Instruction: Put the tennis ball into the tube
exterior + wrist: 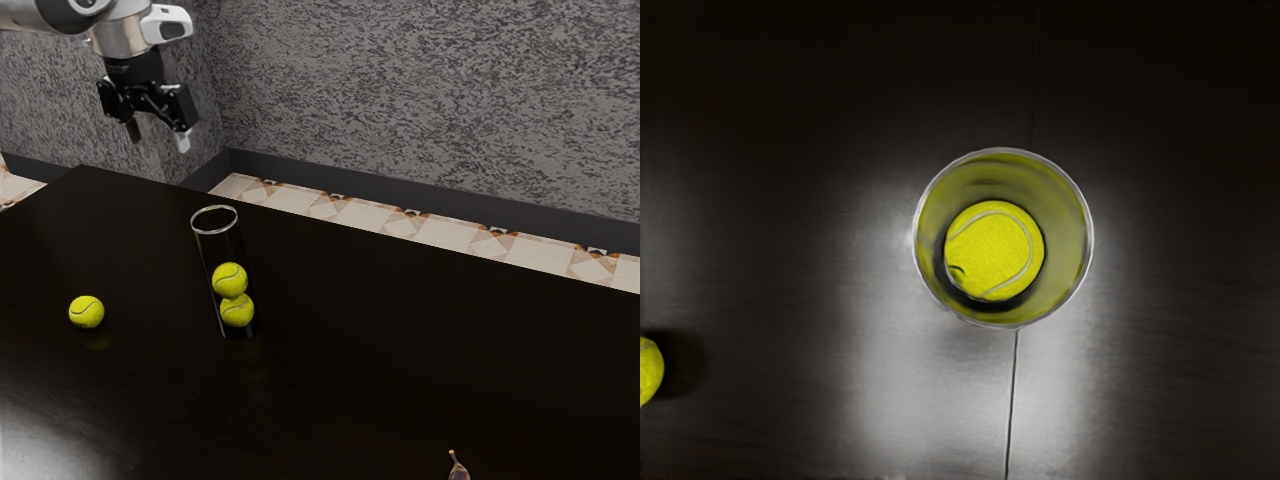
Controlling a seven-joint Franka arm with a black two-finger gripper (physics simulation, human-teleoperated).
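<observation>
Black jaws hang high above the counter [380, 350], parted and released with nothing between them, and the step in hand looks to be fetching the loose tennis ball [87, 311]. It rests on the dark top, well in from the far edge, toward the exterior view's left from the clear tube [219, 249]. To take it well, I should cross sideways while still high, so that the upright rim is not clipped, then come straight down with the jaws astride the ball's middle; a grip off-centre could send it rolling over the smooth surface. The hold should sit high enough on the ball for its lower part to enter the mouth first, and I should open only once it is centred there. As for the views, the exterior one gives the stack inside: a lower ball [237, 311] and an upper ball [230, 279], with room above them. The wrist view looks down through the round mouth, giving the space around the upper ball, and a thin seam [1012, 400] in the counter; there the loose ball is cut by the frame. Farther out, by the exterior view's bottom edge, what seems a banana [458, 470] pokes in, well apart from the work.
</observation>
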